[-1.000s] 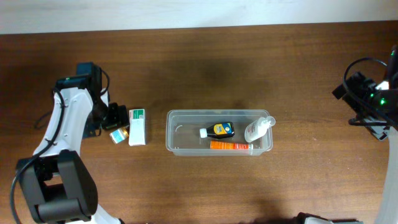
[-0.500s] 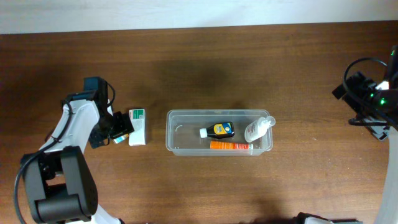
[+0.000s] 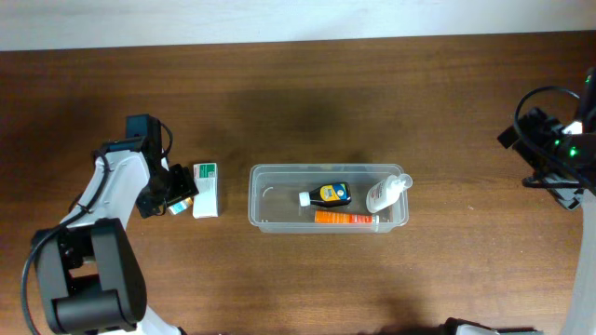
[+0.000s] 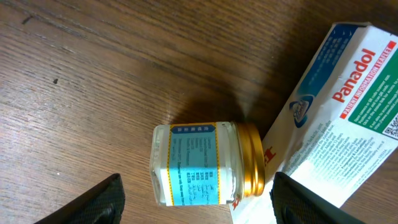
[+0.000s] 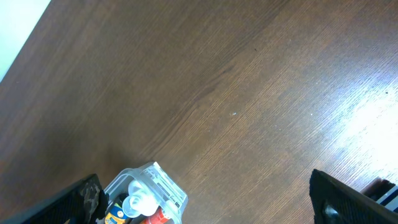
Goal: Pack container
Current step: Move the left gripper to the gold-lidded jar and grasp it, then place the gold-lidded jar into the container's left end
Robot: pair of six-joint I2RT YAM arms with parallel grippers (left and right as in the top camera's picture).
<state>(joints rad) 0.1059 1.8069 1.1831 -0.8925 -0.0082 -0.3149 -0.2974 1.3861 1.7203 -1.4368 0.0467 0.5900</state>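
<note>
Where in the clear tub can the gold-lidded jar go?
Bare floor at the left end of the clear plastic rectangular tub, bordered by the black-and-yellow bottle. Crowded right half: that bottle, an orange tube, a clear white-capped bottle.

You see the container [image 5: 148,186] on the wooden table [image 5: 217,93], a clear bottle [image 5: 134,204] inside it. The right gripper [image 5: 214,199] is spread wide: both fingers well to the right of the container.

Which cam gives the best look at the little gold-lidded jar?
Left wrist: jar lies on its side, lid toward the Panadol carton. Overhead shows a speck by the left gripper. Right wrist: none.
</note>
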